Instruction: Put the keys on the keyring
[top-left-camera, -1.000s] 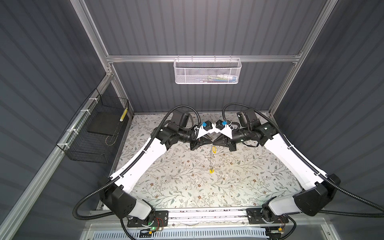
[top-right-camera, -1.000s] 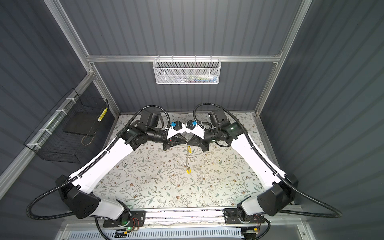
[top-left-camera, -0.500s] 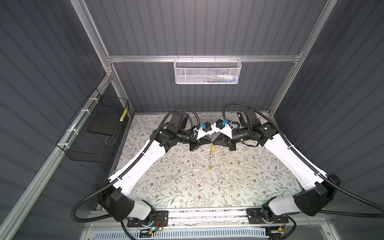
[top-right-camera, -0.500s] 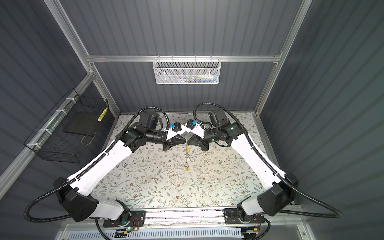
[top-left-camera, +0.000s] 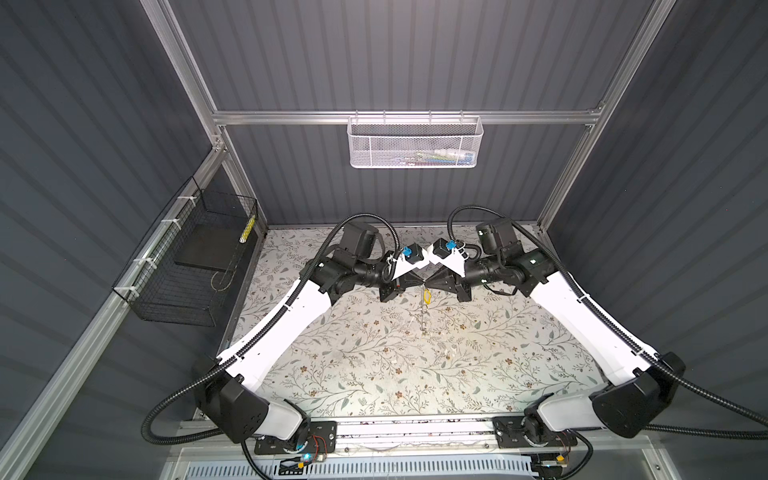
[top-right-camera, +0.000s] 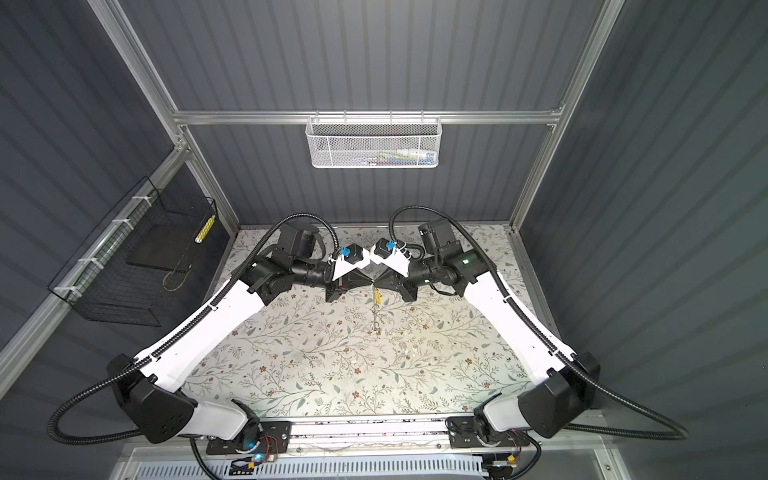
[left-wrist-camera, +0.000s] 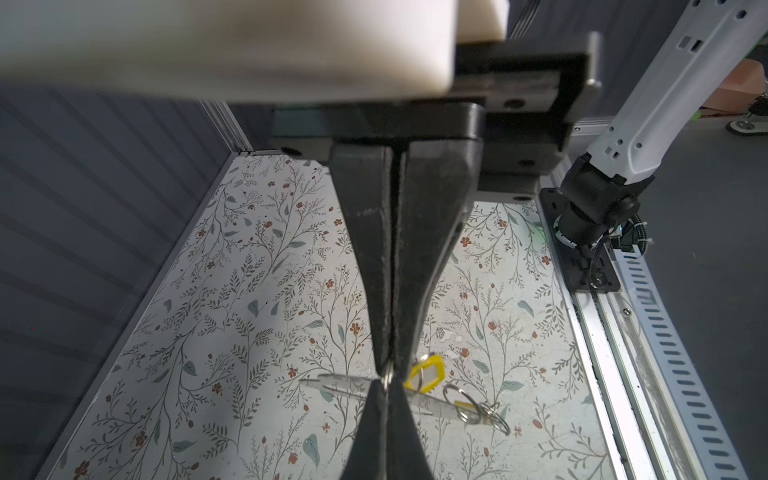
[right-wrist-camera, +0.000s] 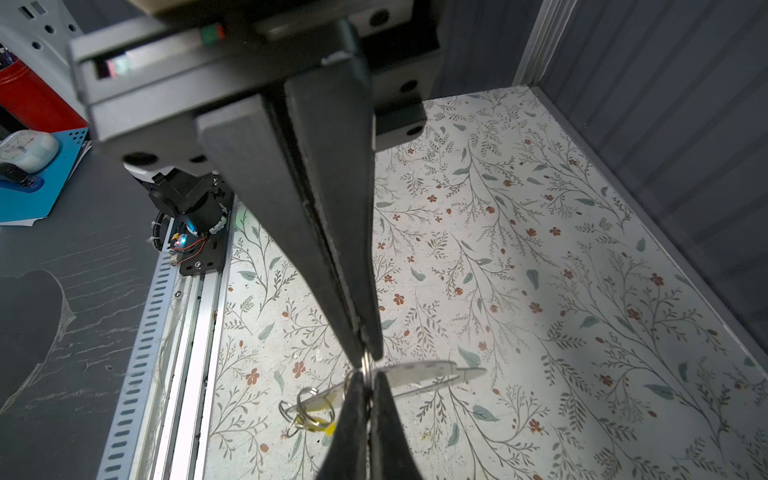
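2 claws, both pinched fully closed, meet tip to tip in mid-air over the table (top-left-camera: 374, 374). The left claw (left-wrist-camera: 388, 365) and right claw (right-wrist-camera: 365, 353) nip the same thin split ring (left-wrist-camera: 388, 375) from opposite sides. Under the tips hangs the keyring (left-wrist-camera: 345, 385), a long flat grey-silver loop. 1 yellow tag (left-wrist-camera: 426, 376) sits just beside the claw tips. The 2nd tag (left-wrist-camera: 462, 404) and a few loose rings (left-wrist-camera: 494, 417) are at the loop's far end. Can't tell what threads through what, or whether the low end clears the table.

Handling, my read:
- Bundle is light and will swing freely.
- Split ring looks like stiff, thin, smooth spring wire. It's slippery in a tip pinch and likely to twist or pop out if the 2 claws pull unevenly.
- Tags are hard plastic, not fragile. Their flat faces are the best grip.
- Loop looks rigid. Take it on a flat side or an end, not by the dangling rings.

Writing: 0 readable. The near tag's insert looks blank, and no brand or label shows on the loop or rings.
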